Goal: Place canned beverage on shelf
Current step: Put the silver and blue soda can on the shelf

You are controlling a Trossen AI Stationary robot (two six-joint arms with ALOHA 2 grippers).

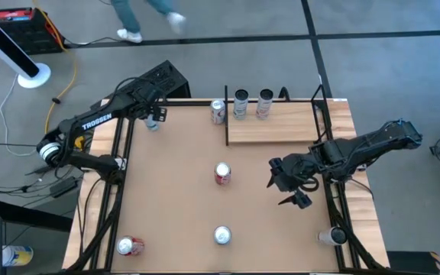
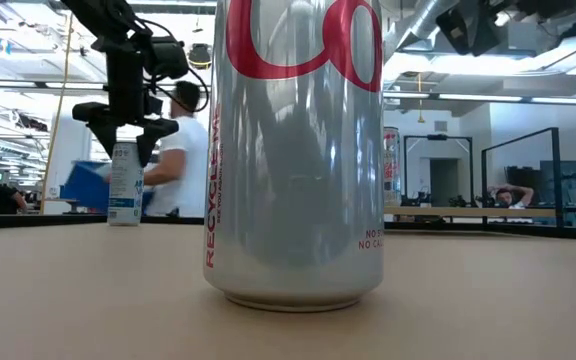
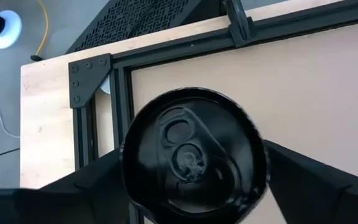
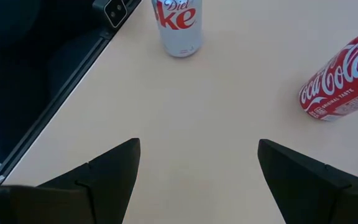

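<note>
The can (image 1: 153, 122) stands upright at the table's ten o'clock corner, directly beneath the left gripper (image 1: 153, 116), whose parted fingers straddle it; the right gripper (image 1: 287, 189) waits wide open.

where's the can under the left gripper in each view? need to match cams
High view: the black-topped can stands at the table's far-left corner, under the left gripper.
Low view: far left, small, pale can between the gripper's fingers.
Left wrist view: centre-bottom, black lid seen from above.
Right wrist view: not in it.
Shared landmark: the black frame rail beside the can.
</note>
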